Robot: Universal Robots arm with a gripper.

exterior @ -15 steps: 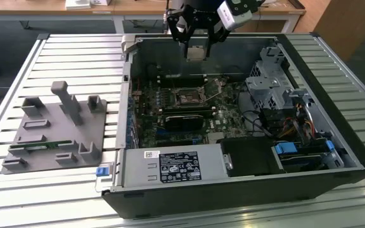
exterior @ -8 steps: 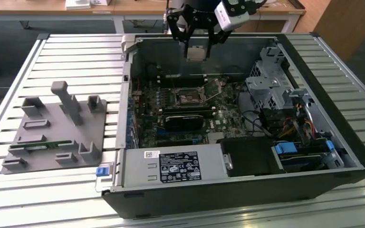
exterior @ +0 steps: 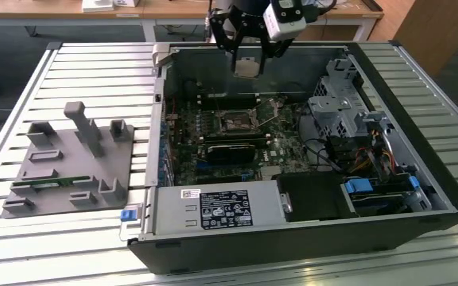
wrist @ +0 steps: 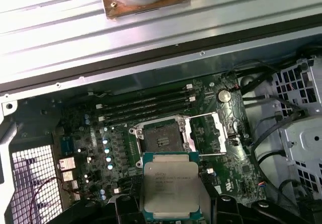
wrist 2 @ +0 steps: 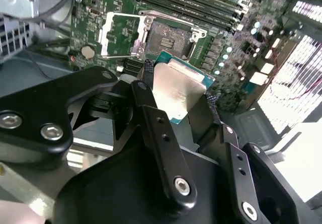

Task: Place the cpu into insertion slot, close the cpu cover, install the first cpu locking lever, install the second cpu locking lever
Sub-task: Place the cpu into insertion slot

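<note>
Case [exterior: 293,253]: is lying open on the table [exterior: 93,65], toward the exterior view's right.
Fixture [exterior: 62,173]: is standing on the table at the exterior view's left, beside the case.
Slot [wrist: 160,138]: is sitting on the board [wrist: 226,168] inside the case.
Cover [wrist: 209,133]: is resting open, just beside the slot.
Card [exterior: 233,152]: is sitting before the slot in the exterior view.
Cpu [wrist: 171,183]: is hanging in the gripper [wrist 2: 178,83], above the case, apart from the slot.

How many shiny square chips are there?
1. The cpu sits clamped in the gripper, up over the open computer case, not yet in the empty insertion slot. More could be hidden.
</note>
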